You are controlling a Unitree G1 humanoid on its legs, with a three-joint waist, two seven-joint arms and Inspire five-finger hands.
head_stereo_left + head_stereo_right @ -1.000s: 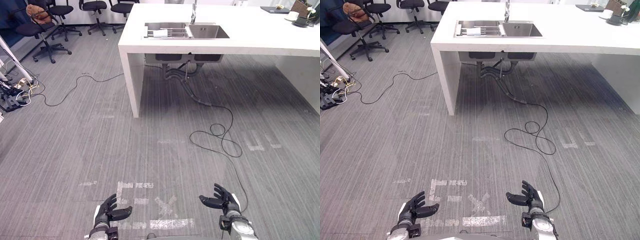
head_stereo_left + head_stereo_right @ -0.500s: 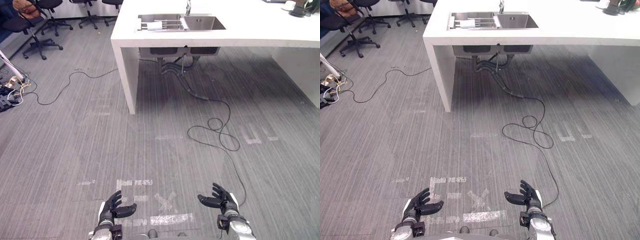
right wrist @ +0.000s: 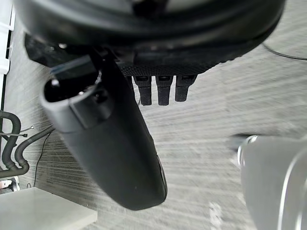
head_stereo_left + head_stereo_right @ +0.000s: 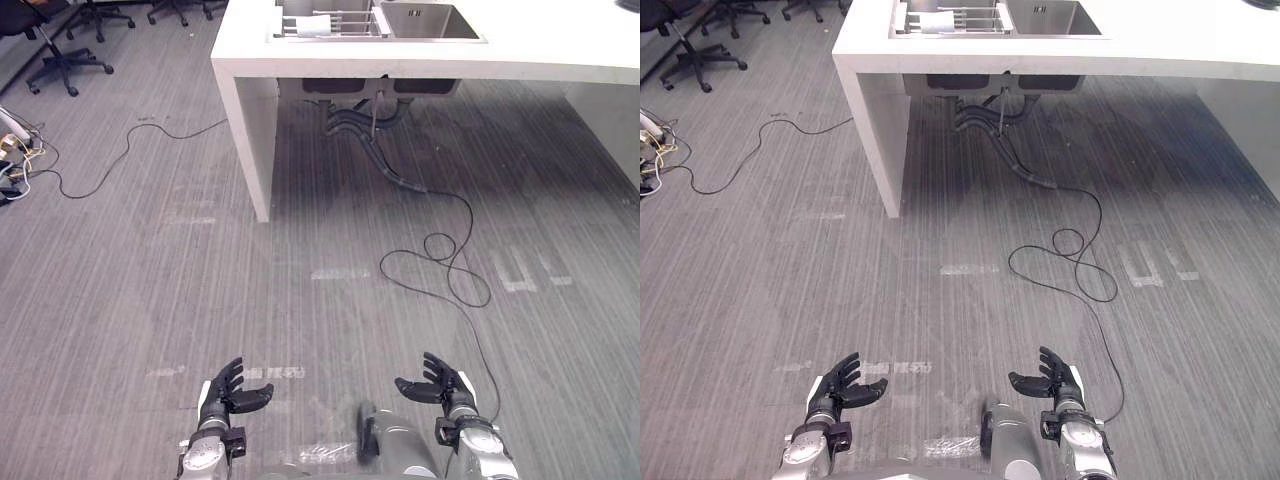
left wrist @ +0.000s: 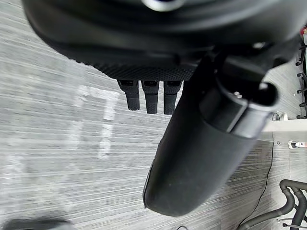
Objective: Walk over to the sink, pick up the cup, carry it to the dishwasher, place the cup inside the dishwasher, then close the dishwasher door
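Observation:
A steel double sink (image 4: 380, 20) is set in a white counter island (image 4: 430, 58) at the far end of the grey floor. In its left basin a white object (image 4: 312, 25) lies on a wire rack; I cannot tell whether it is the cup. Low in front of me my left hand (image 4: 228, 392) and right hand (image 4: 440, 384) hover over the floor, both open and empty. The left wrist view has the left hand's straight fingers (image 5: 148, 98) above the carpet. Past the right hand's fingers (image 3: 163, 92) in the right wrist view lies bare carpet.
Grey drain pipes (image 4: 365, 125) hang under the sink. Office chairs (image 4: 60, 45) stand at the far left, with a thin cable (image 4: 110, 165) trailing toward a heap of plugs (image 4: 10, 150). Faded tape marks (image 4: 335, 273) dot the floor between me and the island.
The whole picture has shifted: the camera has moved toward the island, and the sink now sits at the top edge. Both hands keep the same open pose.

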